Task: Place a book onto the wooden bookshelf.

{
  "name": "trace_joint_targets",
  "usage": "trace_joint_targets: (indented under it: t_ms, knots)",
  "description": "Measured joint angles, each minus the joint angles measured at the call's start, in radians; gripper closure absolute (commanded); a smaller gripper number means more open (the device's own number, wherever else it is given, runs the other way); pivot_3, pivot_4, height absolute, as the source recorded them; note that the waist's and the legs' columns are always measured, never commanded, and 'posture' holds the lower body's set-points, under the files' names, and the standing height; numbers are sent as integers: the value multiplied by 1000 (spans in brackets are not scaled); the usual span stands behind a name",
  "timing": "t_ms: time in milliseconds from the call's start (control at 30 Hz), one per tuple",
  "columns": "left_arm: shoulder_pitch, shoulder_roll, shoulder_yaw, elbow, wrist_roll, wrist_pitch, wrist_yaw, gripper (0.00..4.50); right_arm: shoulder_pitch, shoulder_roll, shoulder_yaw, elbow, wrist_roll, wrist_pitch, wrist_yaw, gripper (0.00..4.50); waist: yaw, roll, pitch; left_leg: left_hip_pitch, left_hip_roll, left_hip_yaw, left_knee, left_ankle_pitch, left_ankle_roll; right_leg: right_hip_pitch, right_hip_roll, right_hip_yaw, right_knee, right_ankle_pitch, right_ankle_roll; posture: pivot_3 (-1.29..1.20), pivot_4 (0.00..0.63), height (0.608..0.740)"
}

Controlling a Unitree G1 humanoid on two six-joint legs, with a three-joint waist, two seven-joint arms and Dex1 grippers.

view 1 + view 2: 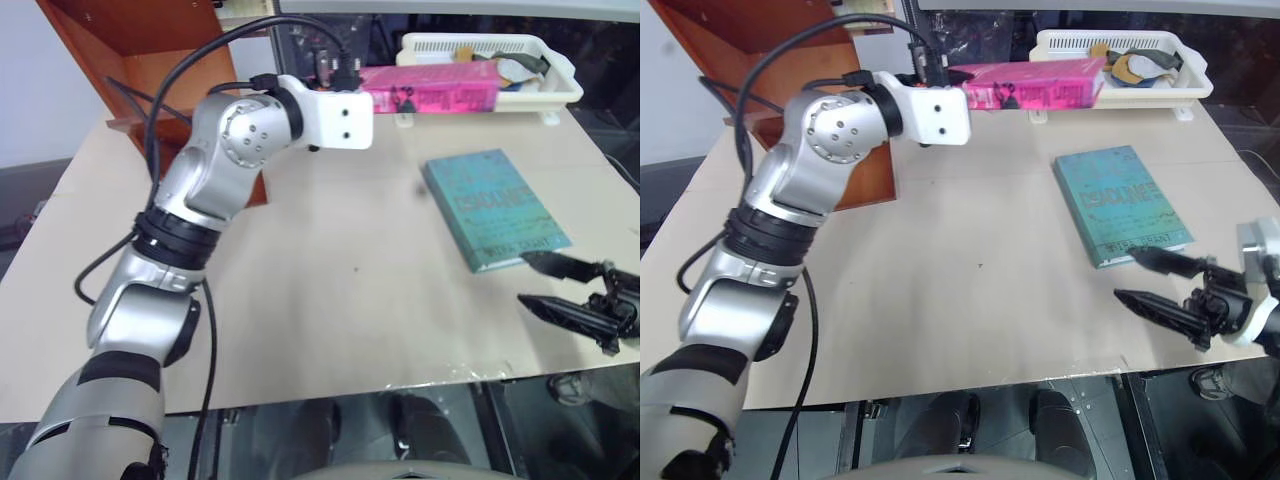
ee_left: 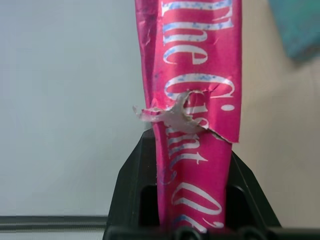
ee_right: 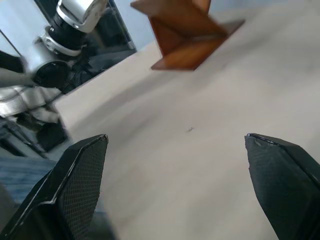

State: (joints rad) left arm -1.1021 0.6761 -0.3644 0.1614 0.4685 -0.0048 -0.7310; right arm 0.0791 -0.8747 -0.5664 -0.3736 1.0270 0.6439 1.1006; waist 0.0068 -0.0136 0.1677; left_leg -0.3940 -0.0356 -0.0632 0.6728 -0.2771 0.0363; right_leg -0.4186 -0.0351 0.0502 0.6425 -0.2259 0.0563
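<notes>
The book [image 1: 1035, 88] is held up in the air by the left gripper [image 2: 192, 200], above the far part of the table [image 1: 330, 300], to the right of the wooden bookshelf [image 1: 760, 60] and in front of the white basket tray [image 1: 1140, 70]. The two black fingers are clamped on the book at one short end, so most of its length sticks out past the grip toward the tray. It is a thin paperback and probably rather light and soft — it could flex, and with a hold at one end the free end may pull down and turn in the fingers. The cover looks smooth and could slide; a hold nearer to the middle of the long edge would likely be more secure. The paper is also delicate: the left wrist view shows a torn, peeled piece of the pink cover [image 2: 172, 116] just above the fingers, a detail which the head views are too far away to give. The head views show instead what the wrist camera cannot — the bookshelf beside the raised left arm, the teal book [image 1: 495, 208] lying flat on the table right of the bookshelf, and the right gripper [image 1: 1160, 285] near that book's closer corner, with its fingers apart and nothing between them. The right wrist view confirms this.
</notes>
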Motion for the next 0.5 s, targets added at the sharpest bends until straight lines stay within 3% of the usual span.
trace_joint_targets:
  t_ms: [500]
  knots:
    - [-40, 165, 26, 83, 102, -12, -28, 3957, -300, -31, 101, 200, -75, -61, 117, 0, 4, 0, 1, -3, 0, -1, 4, 0, 1, -1, 0, -1, 2, 0, 0, 0, 150, 740]
